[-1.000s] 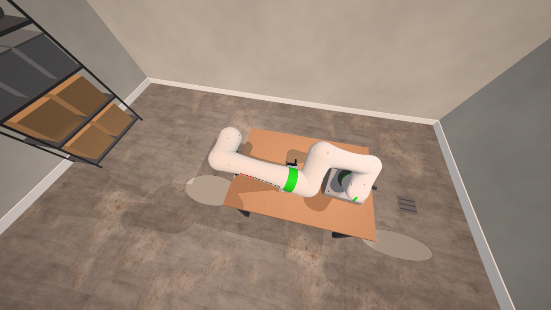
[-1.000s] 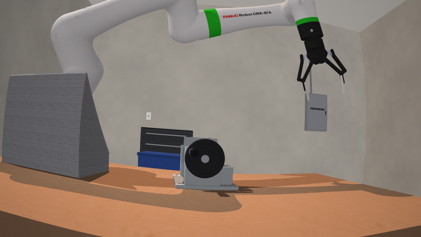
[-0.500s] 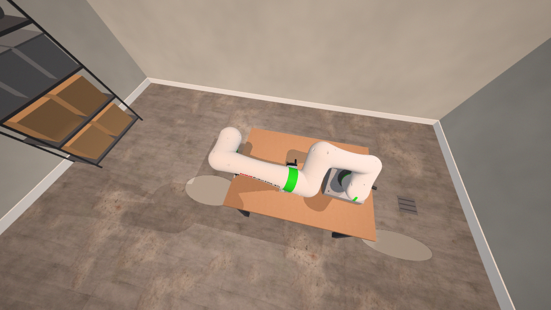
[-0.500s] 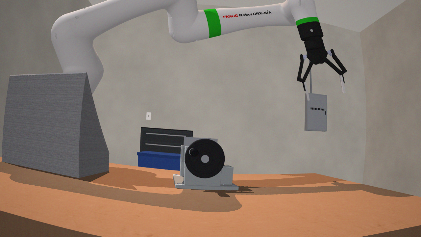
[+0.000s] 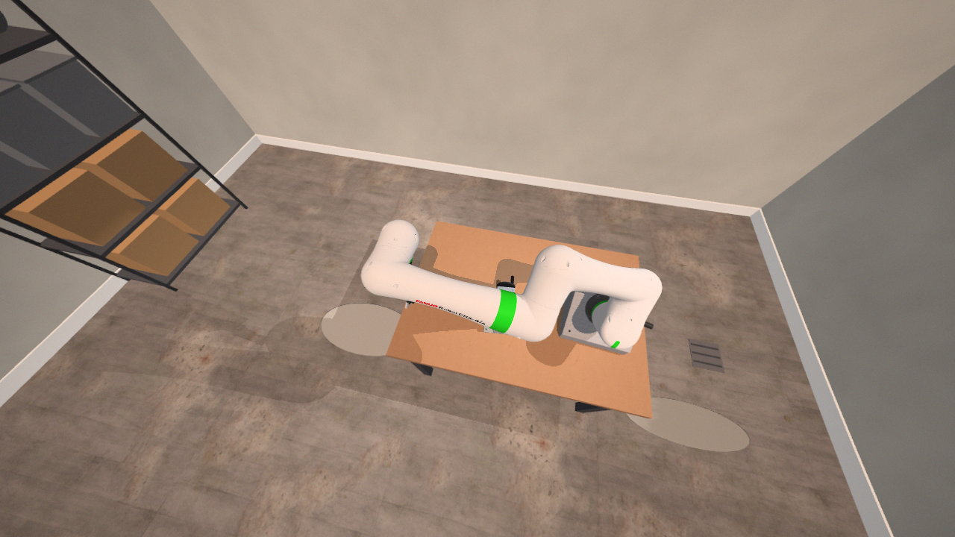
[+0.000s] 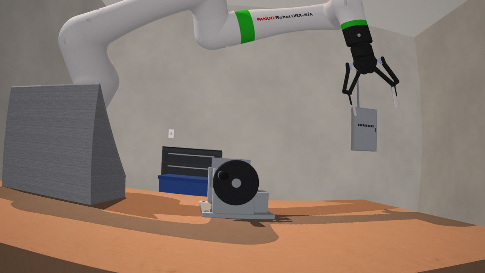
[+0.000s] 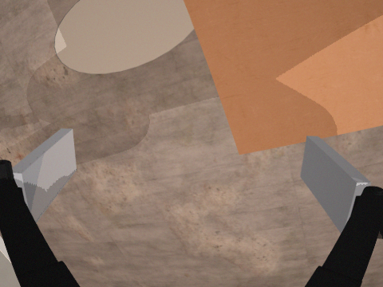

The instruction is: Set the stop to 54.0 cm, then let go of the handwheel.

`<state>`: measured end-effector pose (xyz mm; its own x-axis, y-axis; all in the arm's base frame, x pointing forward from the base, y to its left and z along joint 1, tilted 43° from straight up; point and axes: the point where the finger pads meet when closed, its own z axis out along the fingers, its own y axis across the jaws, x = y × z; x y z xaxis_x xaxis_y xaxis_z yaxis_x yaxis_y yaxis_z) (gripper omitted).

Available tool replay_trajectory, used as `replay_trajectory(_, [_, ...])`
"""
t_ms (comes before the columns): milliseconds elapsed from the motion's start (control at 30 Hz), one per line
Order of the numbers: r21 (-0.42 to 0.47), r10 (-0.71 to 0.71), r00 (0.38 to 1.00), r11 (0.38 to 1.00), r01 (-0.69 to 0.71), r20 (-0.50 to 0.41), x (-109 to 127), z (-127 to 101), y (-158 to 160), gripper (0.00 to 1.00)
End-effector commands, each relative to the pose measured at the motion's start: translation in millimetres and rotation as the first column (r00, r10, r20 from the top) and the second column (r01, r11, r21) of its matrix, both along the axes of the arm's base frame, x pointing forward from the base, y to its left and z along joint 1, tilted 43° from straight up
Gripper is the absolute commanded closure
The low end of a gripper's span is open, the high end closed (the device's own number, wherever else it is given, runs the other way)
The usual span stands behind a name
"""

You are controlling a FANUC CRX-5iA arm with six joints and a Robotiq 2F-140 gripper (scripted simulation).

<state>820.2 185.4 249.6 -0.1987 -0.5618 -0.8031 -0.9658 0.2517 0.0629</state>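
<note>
The gripper hangs tilted in the air, its fingers spread wide with nothing between them — well apart from the black handwheel, which stands upright on its grey mount on the table.

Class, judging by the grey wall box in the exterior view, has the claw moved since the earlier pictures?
No; the claw still overlaps the box's top-left corner.
</note>
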Motion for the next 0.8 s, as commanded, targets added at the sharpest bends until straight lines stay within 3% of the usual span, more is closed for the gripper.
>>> replay_trajectory(0, [0.000,0.000,1.000,1.000,0.000,0.000,0.1,0.3,-0.3,0.00])
replay_trajectory(767, [0.000,0.000,1.000,1.000,0.000,0.000,1.8,13.1,-12.2,0.00])
